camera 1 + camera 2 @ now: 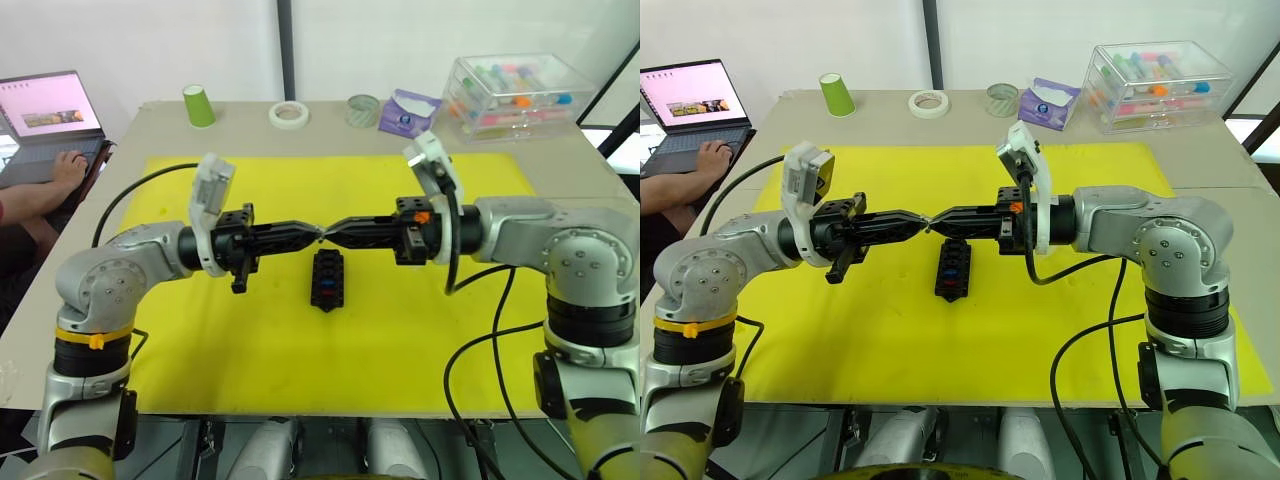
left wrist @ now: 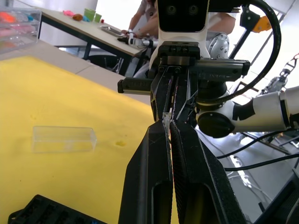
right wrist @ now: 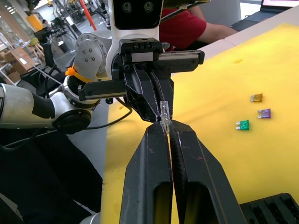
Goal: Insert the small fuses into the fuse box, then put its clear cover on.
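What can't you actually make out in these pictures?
- Fuse box: head views, too small to count filled slots; wrist views, cut off by the bottom edge.
- Pale fuse: pinched between the left tool and the right tool, whose tips cover most of it.
- Loose fuses: right wrist view, markings too small.

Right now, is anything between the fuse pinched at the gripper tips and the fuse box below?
Nothing visible. The left gripper and right gripper meet tip to tip on a small clear fuse, above the fuse box, with open air between.
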`<state>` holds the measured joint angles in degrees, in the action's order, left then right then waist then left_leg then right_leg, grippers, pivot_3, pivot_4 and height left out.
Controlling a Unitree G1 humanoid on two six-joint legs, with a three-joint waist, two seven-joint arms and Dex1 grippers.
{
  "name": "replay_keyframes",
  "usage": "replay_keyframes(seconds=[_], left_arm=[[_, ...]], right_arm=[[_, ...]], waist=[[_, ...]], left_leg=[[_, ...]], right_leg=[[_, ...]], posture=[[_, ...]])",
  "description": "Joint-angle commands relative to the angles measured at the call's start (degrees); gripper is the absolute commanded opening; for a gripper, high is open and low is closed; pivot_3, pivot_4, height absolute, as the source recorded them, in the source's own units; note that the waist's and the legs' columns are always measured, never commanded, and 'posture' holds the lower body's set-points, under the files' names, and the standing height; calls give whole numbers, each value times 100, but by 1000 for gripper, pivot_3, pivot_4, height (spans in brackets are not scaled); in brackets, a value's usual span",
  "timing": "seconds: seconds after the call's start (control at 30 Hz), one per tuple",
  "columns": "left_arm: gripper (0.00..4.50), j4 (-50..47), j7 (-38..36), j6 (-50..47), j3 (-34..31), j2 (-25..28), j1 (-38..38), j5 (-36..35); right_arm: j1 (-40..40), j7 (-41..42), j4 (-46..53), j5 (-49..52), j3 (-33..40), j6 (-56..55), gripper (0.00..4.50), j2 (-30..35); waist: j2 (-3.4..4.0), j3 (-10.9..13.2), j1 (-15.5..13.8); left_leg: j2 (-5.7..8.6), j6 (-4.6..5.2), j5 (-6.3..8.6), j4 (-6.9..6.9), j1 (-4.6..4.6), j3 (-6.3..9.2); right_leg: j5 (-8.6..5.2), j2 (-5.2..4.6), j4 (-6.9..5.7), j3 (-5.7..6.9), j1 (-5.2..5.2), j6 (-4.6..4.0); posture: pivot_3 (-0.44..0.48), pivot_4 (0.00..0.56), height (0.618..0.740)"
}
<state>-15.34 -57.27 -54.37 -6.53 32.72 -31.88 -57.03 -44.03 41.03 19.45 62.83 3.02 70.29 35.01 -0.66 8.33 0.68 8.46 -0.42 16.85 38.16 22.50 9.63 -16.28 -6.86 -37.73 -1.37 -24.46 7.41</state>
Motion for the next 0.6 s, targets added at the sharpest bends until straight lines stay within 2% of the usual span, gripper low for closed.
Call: replay_keyframes(seconds=[0.03, 0.17, 0.27, 0.37, 0.43, 0.5, 0.6], left_arm=[[0, -132, -69, 91, 41, 18, -93, -66], [0, -177, -112, 83, 88, 72, -47, -29], [708, -203, -228, 150, 109, 320, 46, 146], [1649, -345, -368, 311, 113, 552, 275, 295], [2436, -523, -473, 423, 38, 780, 611, 364], [3068, -690, -672, 965, 142, 990, 980, 836], [4078, -828, -819, 1769, 359, 1034, 1423, 1470]], right_arm=[[-111, -8, 90, 108, 68, -20, 15, 17], [-105, 27, 93, 130, 74, 17, 15, 53], [-160, 67, 67, 78, 26, 93, 0, 182], [-223, 59, 74, -10, -57, 143, 0, 320], [-323, -52, 95, -187, -160, 155, 0, 402], [-336, 34, 284, -733, -576, -104, 0, 665], [-291, 130, 497, -1444, -1114, -546, 0, 911]], waist=[[0, 0, 1], [0, 0, -1], [0, 0, 3], [2, 1, 4], [3, 2, 21], [5, 3, 12], [6, 3, -8]], left_leg=[[0, 0, 0, 0, 0, 0], [0, 0, 0, 0, 0, 0], [0, 0, 0, 0, 0, 0], [0, 0, 0, -2, 0, 0], [0, 0, 0, -5, 0, 0], [-3, 0, 0, -10, 0, -2], [-4, 0, 0, -9, 0, -4]], right_leg=[[0, 0, 0, 0, 0, 0], [0, 0, 0, 0, 0, 0], [0, 0, 0, 0, 0, 0], [0, 0, 1, 0, -1, 0], [0, 0, 3, -1, -2, 0], [0, 2, 6, -3, -4, 0], [0, 1, 9, -2, -3, -1]], posture=[[0, 150, 740], [0, 150, 740], [0, 150, 740], [0, 150, 740], [0, 150, 740], [0, 150, 740], [0, 150, 740]])
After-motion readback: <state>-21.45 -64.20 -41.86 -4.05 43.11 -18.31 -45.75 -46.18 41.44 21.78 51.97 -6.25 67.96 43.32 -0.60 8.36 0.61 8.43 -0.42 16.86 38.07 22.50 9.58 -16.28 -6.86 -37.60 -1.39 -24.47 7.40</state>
